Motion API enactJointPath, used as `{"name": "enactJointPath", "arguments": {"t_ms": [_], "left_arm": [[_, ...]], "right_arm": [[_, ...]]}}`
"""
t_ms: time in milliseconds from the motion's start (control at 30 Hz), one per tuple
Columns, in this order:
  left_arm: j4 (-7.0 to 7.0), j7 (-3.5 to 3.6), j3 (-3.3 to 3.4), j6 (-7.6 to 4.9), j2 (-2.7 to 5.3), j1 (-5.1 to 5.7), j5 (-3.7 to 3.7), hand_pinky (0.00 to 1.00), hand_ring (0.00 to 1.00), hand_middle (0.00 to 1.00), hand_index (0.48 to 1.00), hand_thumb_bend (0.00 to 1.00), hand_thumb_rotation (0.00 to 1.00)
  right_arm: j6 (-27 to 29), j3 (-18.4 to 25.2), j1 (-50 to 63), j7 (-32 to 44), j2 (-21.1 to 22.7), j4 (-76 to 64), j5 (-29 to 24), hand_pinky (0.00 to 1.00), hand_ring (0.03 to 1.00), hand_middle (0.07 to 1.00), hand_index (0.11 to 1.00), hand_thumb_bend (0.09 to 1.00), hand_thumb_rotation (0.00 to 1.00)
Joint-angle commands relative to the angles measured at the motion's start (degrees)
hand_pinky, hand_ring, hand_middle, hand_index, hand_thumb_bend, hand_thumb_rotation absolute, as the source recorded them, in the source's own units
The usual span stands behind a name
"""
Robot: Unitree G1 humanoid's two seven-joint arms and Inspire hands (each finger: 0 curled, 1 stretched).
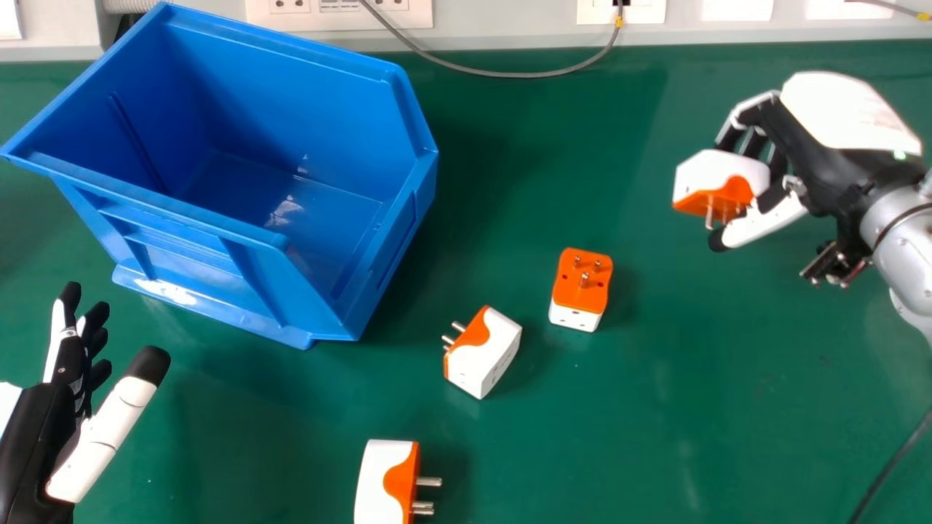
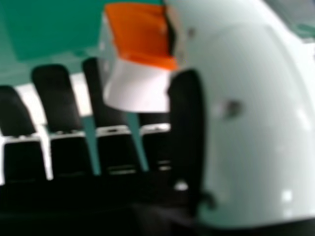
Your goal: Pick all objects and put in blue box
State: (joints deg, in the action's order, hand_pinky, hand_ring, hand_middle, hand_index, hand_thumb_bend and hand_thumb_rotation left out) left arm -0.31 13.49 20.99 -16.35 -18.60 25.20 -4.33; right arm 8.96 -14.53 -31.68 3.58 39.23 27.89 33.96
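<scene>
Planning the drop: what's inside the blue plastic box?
The blue plastic box shows only bare floor and inner walls; its near wall hides the floor strip behind it.

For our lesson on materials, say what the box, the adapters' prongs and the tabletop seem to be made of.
Blue box: probably moulded plastic, glossy; it has ribbed walls and bright reflections.
Prongs: metal, likely plated, smooth; they have a silvery shine.
Tabletop: perhaps a rubber or vinyl covering, slightly satin; it is evenly green with soft reflections, though paint is possible.

Right hand (image 1: 823,156) curled, thumb and fingers pinching, silver forearm (image 1: 906,236) behind it, left hand (image 1: 36,433) relaxed, thumb spread apart
</scene>
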Motion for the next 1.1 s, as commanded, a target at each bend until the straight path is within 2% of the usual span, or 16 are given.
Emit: {"name": "enactJointPath", "arguments": {"t_ms": [0, 67, 200, 333, 500, 567, 633, 700, 867, 1000, 1067], "left_arm": [[-0.55, -0.5, -0.05, 0.08, 0.01, -0.58, 0.0, 0.97, 1.0, 1.0, 1.0, 0.91, 0.83], [-0.93, -0.55, -0.17, 0.4, 0.25, -0.7, -0.21, 0.97, 1.0, 1.0, 1.0, 0.91, 0.84], [0.27, -1.03, -0.57, 0.58, 0.35, -2.15, 0.28, 0.97, 1.0, 1.0, 1.0, 0.91, 0.83], [0.45, -1.59, -0.98, 0.82, 0.56, -2.98, 0.42, 0.97, 1.0, 1.0, 1.0, 0.91, 0.83], [1.41, -2.06, -1.42, 0.13, 0.64, -3.98, 0.18, 0.96, 1.0, 1.0, 1.0, 0.91, 0.82], [1.31, -2.19, -1.65, 0.44, 0.85, -4.26, -0.03, 0.96, 1.0, 1.0, 1.0, 0.91, 0.82], [1.28, -2.36, -1.88, 0.67, 0.96, -4.53, 0.07, 0.96, 1.0, 1.0, 1.0, 0.91, 0.82], [1.26, -2.33, -1.98, 0.88, 1.05, -4.74, -0.05, 0.96, 1.0, 1.0, 1.0, 0.91, 0.81], [2.31, -1.94, -1.87, 0.27, 1.3, -5.41, -0.72, 0.96, 1.0, 1.0, 1.0, 0.91, 0.81], [2.8, -1.76, -1.72, -0.22, 1.31, -5.55, -0.8, 0.95, 1.0, 1.0, 1.0, 0.92, 0.8], [2.64, -1.91, -1.83, -0.27, 1.33, -5.55, -0.44, 0.95, 1.0, 1.0, 1.0, 0.92, 0.8]], "right_arm": [[0.3, 2.4, 0.1, 0.7, 1.6, -7.5, -0.6, 0.27, 0.355, 0.452, 0.536, 0.504, 0.0], [0.1, 3.1, 0.9, 1.6, 1.3, -11.9, -0.5, 0.28, 0.359, 0.458, 0.537, 0.504, 0.0], [-0.4, 3.8, 1.3, 3.6, 0.4, -18.4, -0.5, 0.28, 0.358, 0.461, 0.543, 0.503, 0.0], [-0.5, 3.7, 0.7, 5.5, -1.3, -22.8, -1.0, 0.29, 0.364, 0.472, 0.547, 0.504, 0.0], [1.1, 2.4, -1.0, 7.3, -4.1, -25.0, -1.0, 0.3, 0.373, 0.483, 0.548, 0.504, 0.0], [2.5, 1.6, -2.0, 7.7, -5.6, -24.5, -1.1, 0.29, 0.368, 0.483, 0.552, 0.503, 0.0], [3.8, 0.6, -3.1, 7.7, -7.1, -23.0, -0.7, 0.29, 0.368, 0.483, 0.552, 0.503, 0.0], [4.6, -0.3, -4.1, 7.4, -8.5, -21.7, 0.0, 0.29, 0.366, 0.483, 0.556, 0.502, 0.0], [5.1, -3.2, -6.9, 5.9, -13.0, -18.2, 2.6, 0.29, 0.374, 0.489, 0.553, 0.503, 0.0], [4.9, -4.4, -8.8, 4.7, -16.6, -15.1, 3.4, 0.27, 0.365, 0.484, 0.555, 0.502, 0.0], [4.7, -5.2, -10.1, 3.9, -19.1, -12.6, 3.6, 0.27, 0.362, 0.482, 0.558, 0.501, 0.0]]}}
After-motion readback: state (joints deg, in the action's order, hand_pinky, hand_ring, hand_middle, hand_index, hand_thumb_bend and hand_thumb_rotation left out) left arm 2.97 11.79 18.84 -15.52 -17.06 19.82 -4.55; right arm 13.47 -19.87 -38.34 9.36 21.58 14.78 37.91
